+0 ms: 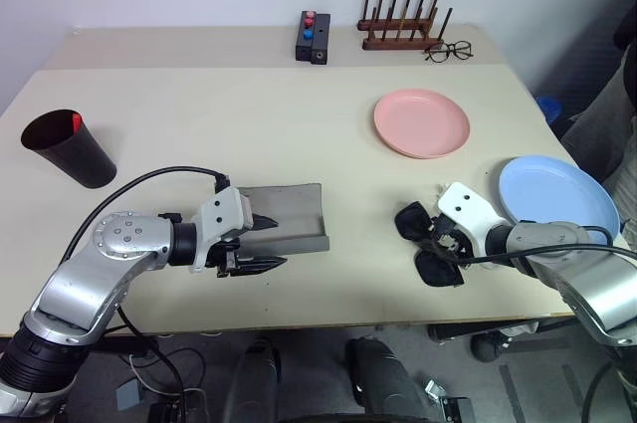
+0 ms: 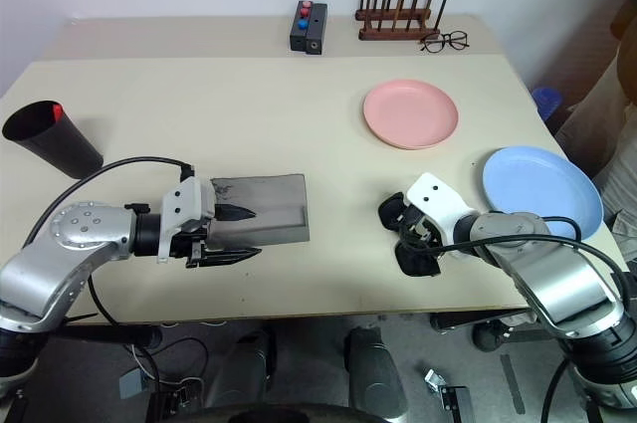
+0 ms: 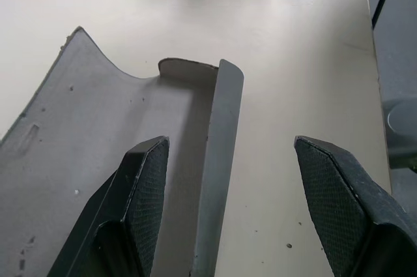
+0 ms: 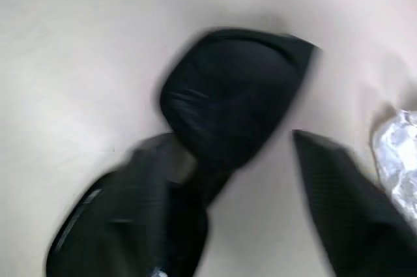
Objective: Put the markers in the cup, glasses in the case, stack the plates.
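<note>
Right end effector [image 1: 445, 240] sits on the glasses [image 1: 422, 244], grip unclear (mid-close). Case [image 1: 289, 214] lies well left, lid open, straddled by the open left end effector [image 1: 261, 243].

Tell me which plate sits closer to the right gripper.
The light blue plate, right beside the right gripper near the table's right edge. The salmon pink plate lies farther back, toward the middle.

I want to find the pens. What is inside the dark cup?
A red tip pokes up inside the cup, likely a marker's cap. The cup's wall hides the rest, so I cannot tell if both markers are in there.
</note>
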Action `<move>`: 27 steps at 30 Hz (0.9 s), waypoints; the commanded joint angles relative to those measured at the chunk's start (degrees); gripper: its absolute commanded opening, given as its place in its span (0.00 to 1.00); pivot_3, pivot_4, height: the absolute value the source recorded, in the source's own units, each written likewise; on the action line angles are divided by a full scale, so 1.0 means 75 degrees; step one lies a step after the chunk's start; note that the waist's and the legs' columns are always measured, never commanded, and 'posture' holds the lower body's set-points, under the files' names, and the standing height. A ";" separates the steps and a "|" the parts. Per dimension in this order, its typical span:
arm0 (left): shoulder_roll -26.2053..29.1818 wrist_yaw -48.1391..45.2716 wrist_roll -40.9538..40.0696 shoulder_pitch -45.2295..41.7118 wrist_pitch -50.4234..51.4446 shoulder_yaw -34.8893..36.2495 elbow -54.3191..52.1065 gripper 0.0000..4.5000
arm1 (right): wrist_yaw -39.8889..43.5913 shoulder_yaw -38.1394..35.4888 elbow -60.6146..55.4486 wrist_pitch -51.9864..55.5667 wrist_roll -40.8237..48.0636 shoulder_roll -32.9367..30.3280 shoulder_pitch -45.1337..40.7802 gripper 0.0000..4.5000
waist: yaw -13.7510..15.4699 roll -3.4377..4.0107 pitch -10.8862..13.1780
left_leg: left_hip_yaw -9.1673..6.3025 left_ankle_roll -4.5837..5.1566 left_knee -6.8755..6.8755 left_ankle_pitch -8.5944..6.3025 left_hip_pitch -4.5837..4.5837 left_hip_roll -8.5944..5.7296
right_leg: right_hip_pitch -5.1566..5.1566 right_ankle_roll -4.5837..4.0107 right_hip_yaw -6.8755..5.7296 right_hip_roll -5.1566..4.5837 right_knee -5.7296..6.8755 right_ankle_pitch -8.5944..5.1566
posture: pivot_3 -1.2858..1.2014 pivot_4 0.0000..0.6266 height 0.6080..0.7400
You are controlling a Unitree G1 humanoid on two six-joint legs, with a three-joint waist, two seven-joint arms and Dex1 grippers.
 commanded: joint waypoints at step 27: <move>0.0444 0.0304 -0.0343 0.2174 -0.0279 0.3482 0.0399 0.71 | 0.1554 0.1823 0.0870 -0.2364 -0.1193 0.2146 -0.3386 0.01 | -0.0245 -0.0002 -0.0001 | 0.0005 0.0005 -0.0020 -0.0003 0.0004 0.0007 | -0.0015 -0.0004 -0.0001 0.0005 0.0006 0.0002 | 0.52 0.24 1.00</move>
